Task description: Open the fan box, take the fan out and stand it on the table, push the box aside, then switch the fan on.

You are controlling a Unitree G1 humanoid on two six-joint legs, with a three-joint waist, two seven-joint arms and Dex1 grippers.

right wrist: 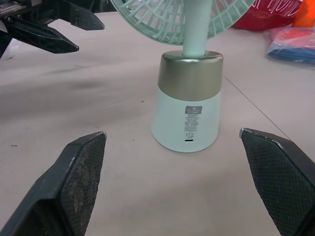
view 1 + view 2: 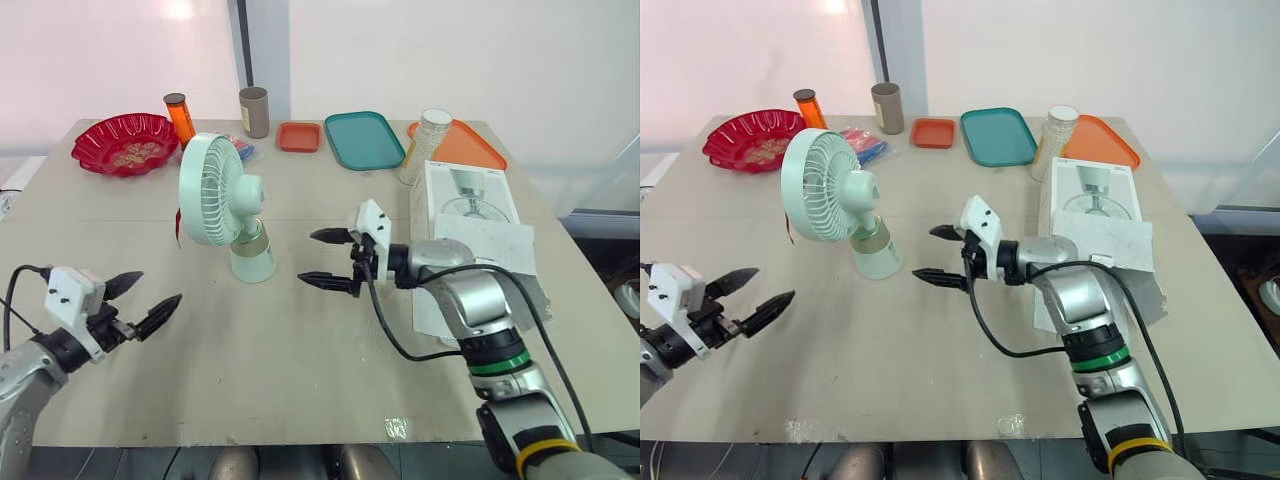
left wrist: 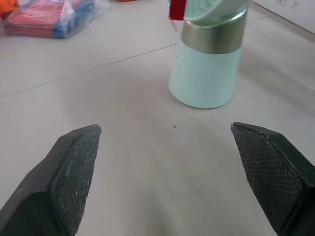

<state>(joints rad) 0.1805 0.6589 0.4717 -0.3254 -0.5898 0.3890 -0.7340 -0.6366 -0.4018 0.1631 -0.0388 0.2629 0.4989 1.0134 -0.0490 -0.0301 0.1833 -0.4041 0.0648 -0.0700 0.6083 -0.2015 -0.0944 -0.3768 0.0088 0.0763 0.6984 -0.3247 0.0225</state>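
The mint-green fan [image 2: 222,200] stands upright on the table on its pale base [image 1: 189,113] with a gold band. Its grille faces my left. The white fan box [image 2: 470,195] lies flat at the table's right side, with a white flap [image 2: 485,245] spread toward me. My right gripper [image 2: 308,258] is open just right of the fan's base, its fingers pointing at it, a short gap away. My left gripper [image 2: 160,287] is open near the front left, apart from the fan. In the right wrist view the left gripper [image 1: 49,24] lies beyond the fan.
Along the back edge stand a red bowl [image 2: 125,143], an orange bottle [image 2: 180,115], a brown cylinder [image 2: 254,111], a small orange tray [image 2: 299,136], a teal tray [image 2: 363,139], a clear jar [image 2: 425,145] and an orange tray [image 2: 470,148]. A red-and-blue packet [image 3: 44,19] lies behind the fan.
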